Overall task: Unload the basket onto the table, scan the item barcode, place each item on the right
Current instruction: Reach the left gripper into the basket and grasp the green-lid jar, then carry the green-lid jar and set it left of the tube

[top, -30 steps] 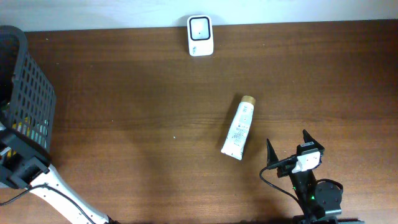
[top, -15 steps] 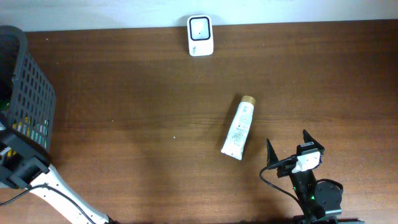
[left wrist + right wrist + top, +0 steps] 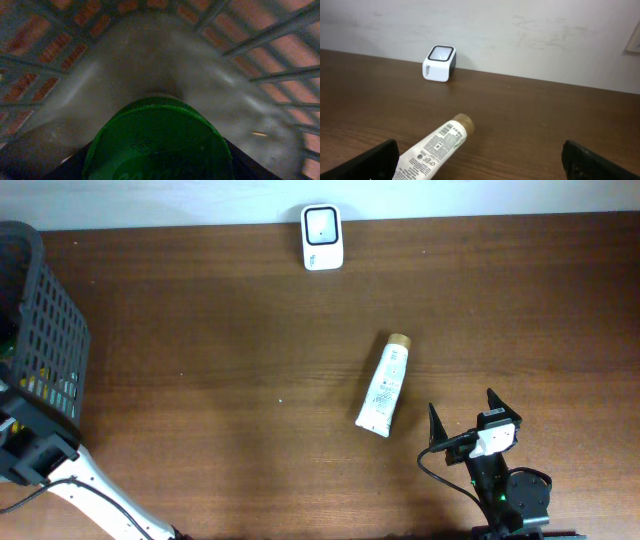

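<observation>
At the near edge of the tabletop [image 3: 200,350] the right hand [image 3: 460,401] stands released, its two fingers spread wide with nothing between them. Just beyond it, apart from the fingers, lies the white tube [image 3: 385,385] on its side, tan cap pointing away towards the far edge. The right wrist view shows black print and a small barcode-like block on its label, too small to read. Farther back, against the pale wall, sits the white scanner [image 3: 322,237] with its dark window facing up, no lettering legible on it. Off to the left the left hand [image 3: 160,170] is down inside the dark mesh basket [image 3: 50,320], a round green item [image 3: 157,130] lying between its dark fingers. Raised characters show on the green surface, but they are blurred past reading, and I cannot tell whether the fingers are gripping it or merely flanking it. Against the picture from a second ago nothing on the tabletop has shifted – tube, scanner and right hand sit just as they did.
</observation>
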Controlling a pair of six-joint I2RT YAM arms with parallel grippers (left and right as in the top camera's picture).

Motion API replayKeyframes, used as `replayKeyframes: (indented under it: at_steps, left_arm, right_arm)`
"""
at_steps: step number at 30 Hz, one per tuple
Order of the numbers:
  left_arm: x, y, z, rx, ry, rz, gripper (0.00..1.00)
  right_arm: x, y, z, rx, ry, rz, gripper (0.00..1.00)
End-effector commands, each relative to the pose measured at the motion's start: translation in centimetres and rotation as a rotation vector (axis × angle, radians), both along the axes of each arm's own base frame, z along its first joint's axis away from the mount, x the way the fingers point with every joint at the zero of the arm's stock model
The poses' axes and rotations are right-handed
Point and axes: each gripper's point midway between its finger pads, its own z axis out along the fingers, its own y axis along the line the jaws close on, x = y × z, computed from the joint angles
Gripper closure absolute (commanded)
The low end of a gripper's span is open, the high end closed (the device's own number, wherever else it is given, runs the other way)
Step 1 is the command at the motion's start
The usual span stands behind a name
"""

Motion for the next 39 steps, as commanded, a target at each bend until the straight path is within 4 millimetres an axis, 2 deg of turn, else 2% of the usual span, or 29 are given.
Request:
replayKeyframes:
  at_steps: [1,4,12,15,20,22,24,26,29,32,33,36,39]
  left_arm:
    - [0.6,-1.4,10.7,0.071,-0.204,-0.055,0.48]
    - [0.4,-2.6,14.8,0.091,-0.283,-0.077,0.48]
    - [-1.6,-5.1,23.5,0.146,-0.434,-0.047,0.49]
    - [-2.2,-7.0,26.9,0.138,-0.516,-0.072,0.49]
    - [-3.5,-12.8,32.7,0.116,-0.643,-0.194,0.5]
    - [-3.9,-16.2,35.3,0.098,-0.705,-0.277,0.49]
    - [-4.5,-19.1,36.8,0.086,-0.732,-0.332,0.49]
    - [-5.0,-21.7,37.4,0.068,-0.731,-0.373,0.48]
    - [-5.1,-25.7,36.9,0.008,-0.702,-0.44,0.46]
    - [-5.1,-30.4,35.2,-0.088,-0.63,-0.525,0.45]
    - [-5.1,-32.6,34.3,-0.11,-0.592,-0.59,0.44]
    - [-5.4,-36.8,32.9,-0.133,-0.521,-0.723,0.44]
    - [-5.9,-40.2,31.5,-0.123,-0.443,-0.801,0.44]
  right_arm:
    - [0.0,0.0,-0.2,-0.003,-0.002,0.001,0.02]
    - [0.0,0.0,-0.2,-0.003,-0.002,0.001,0.02]
    - [0.0,0.0,-0.2,-0.003,-0.002,0.001,0.02]
    - [0.0,0.0,-0.2,-0.003,-0.002,0.001,0.02]
    - [0.0,0.0,-0.2,-0.003,-0.002,0.001,0.02]
    - [0.0,0.0,-0.2,-0.003,-0.002,0.001,0.02]
    - [0.0,0.0,-0.2,-0.003,-0.002,0.001,0.02]
    - [0.0,0.0,-0.2,-0.003,-0.002,0.001,0.02]
    - [0.0,0.0,-0.2,-0.003,-0.002,0.001,0.02]
    - [0.0,0.0,-0.2,-0.003,-0.002,0.001,0.02]
    - [0.0,0.0,-0.2,-0.003,-0.002,0.001,0.02]
    - [0.0,0.0,-0.2,-0.003,-0.002,0.001,0.02]
    - [0.0,0.0,-0.2,-0.003,-0.002,0.001,0.02]
